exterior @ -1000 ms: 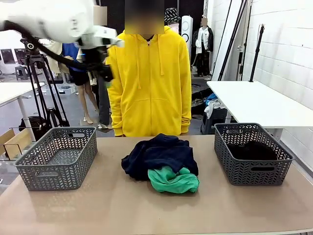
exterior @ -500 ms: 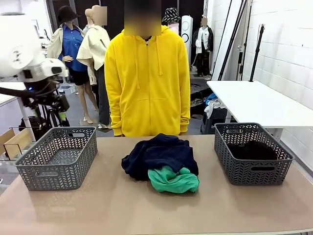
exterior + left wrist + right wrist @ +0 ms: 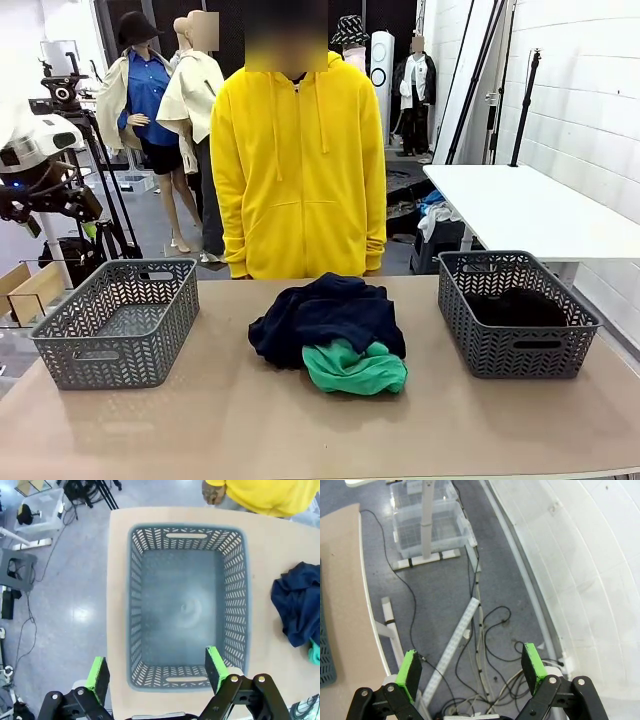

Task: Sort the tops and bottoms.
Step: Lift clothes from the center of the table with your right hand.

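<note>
Across the front view, a tan table (image 3: 200, 430). Behind its far edge, a person (image 3: 300, 170) in a yellow zip hoodie, standing upright, arms down.

At the table's left end, a grey lattice basket, the left basket (image 3: 110, 350), with nothing in it. At the right end, its twin, the right basket (image 3: 515, 352), holding a black garment (image 3: 515, 308) bunched along the bottom.

Between the two baskets, at mid-table and well apart from both, a crumpled navy garment (image 3: 325, 315). Touching its front right side, partly tucked under it, a bright green garment (image 3: 355, 368).

High over the left basket, looking straight down into it, the left gripper (image 3: 156, 662): jaws spread wide, nothing between the green pads (image 3: 97, 672). From that wrist view, the navy garment off at the right edge, well clear of the fingers, with a sliver of the green one just below it. At the top edge, beyond the basket, one hand (image 3: 215, 491) of the person beside the table's rim.

Out past the table's right end, above the floor (image 3: 440, 580), the right gripper (image 3: 470, 655): also wide open and empty. Below it, loose cables (image 3: 485, 630). At the left of that view, the table's edge and a strip of grey basket. No garment near these fingers.
</note>
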Controlling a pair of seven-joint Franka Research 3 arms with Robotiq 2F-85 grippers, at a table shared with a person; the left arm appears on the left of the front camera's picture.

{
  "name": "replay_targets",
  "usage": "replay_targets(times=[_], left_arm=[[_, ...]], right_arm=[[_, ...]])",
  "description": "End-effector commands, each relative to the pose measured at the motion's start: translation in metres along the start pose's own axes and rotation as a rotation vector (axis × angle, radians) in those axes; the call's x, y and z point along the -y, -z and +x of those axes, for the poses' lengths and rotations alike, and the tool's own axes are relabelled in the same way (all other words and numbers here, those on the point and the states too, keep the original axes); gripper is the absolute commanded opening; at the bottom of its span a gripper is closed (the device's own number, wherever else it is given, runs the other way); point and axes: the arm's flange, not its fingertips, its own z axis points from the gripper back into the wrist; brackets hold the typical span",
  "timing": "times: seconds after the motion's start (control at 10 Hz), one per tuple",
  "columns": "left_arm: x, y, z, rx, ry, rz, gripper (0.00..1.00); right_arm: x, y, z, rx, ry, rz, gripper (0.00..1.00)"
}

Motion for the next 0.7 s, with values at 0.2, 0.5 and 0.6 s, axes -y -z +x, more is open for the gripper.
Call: replay_targets(times=[0.2,0.5,0.6], left_arm=[[0.004,0.002,-0.002,-0.017,0.007,0.001,1.00],[-0.077,0.010,0.013,-0.034,-0.176,0.103,1.00],[-0.105,0.012,0.006,-0.034,-0.234,0.095,1.00]], right_arm=[[0.000,0.000,0.000,-0.005,-0.010,0.002,1.00],[0.000,0.000,0.000,-0.005,-0.010,0.002,1.00],[0.000,0.000,0.000,0.000,0.000,0.000,1.00]])
